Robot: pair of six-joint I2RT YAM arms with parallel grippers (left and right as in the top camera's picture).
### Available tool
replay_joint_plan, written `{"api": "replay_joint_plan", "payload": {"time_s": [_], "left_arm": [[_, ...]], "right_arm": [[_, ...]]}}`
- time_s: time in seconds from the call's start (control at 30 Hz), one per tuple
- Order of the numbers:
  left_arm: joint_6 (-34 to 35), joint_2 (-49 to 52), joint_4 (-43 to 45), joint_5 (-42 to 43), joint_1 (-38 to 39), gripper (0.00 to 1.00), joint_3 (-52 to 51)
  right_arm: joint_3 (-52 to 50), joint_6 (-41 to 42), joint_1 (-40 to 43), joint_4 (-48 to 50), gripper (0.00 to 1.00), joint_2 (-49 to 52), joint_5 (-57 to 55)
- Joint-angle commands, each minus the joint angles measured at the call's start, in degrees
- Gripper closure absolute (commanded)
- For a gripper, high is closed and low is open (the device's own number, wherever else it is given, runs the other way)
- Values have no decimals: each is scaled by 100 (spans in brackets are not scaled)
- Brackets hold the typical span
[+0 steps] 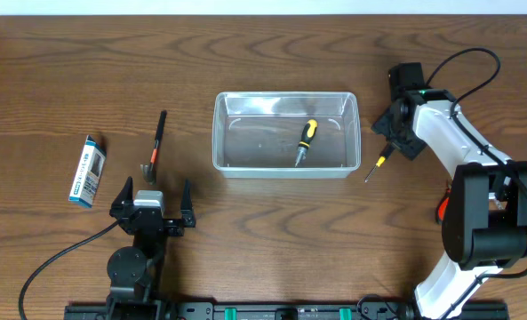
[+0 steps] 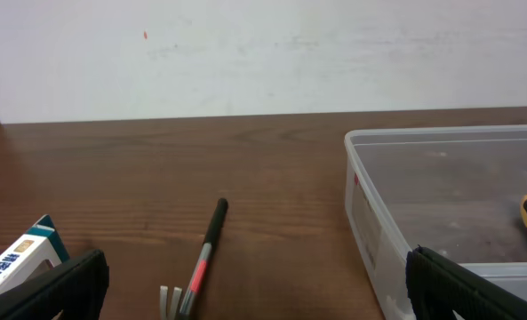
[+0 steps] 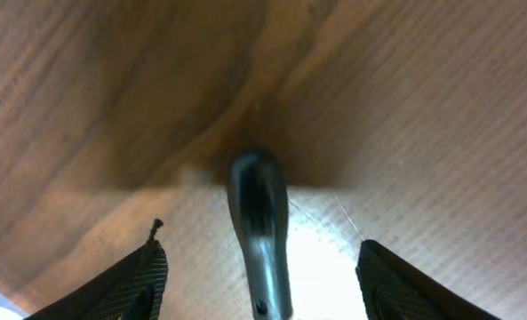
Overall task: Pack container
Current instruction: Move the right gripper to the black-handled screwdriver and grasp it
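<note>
Container (image 1: 285, 172), clear plastic: likely light, flexy; take by rim. Screwdriver (image 1: 376, 165) just right of it: stiff, grip handle. Right end effector (image 3: 261, 267) straddles it, jaws apart; left end effector (image 1: 155, 199) spread too.

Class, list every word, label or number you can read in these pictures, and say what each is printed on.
Small blue-and-white cardboard box: printed lines on its face, too small and blurred to read in either view.
Clear plastic rectangular container: no readable text.
No other writing shows.
</note>
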State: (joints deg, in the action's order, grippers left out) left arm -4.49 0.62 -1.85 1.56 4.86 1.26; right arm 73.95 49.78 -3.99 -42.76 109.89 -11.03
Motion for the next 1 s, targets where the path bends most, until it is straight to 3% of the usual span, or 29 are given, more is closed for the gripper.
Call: {"api": "replay_joint_plan", "payload": {"time_s": [0.0, 0.33, 0.5, 0.73, 0.8, 0.9, 0.97], "left_arm": [[11, -28, -219, -50, -35, 2, -103], [11, -28, -219, -50, -35, 2, -103], [11, -28, -219, -50, -35, 2, -103], [11, -28, -219, -50, -35, 2, -103], [11, -28, -219, -50, -35, 2, -103], [11, -28, -219, -50, -35, 2, -103], [11, -28, -219, -50, -35, 2, -103]], "right_arm": [[-59, 208, 129, 50, 33, 221, 48], [-59, 205, 188, 57, 31, 802, 348], [-59, 205, 175, 59, 36, 824, 483], [-59, 210, 144, 42, 34, 824, 828], [-59, 208, 133, 39, 38, 824, 826], [-59, 205, 133, 9, 55, 824, 828], [-59, 205, 133, 7, 60, 824, 826]]}}
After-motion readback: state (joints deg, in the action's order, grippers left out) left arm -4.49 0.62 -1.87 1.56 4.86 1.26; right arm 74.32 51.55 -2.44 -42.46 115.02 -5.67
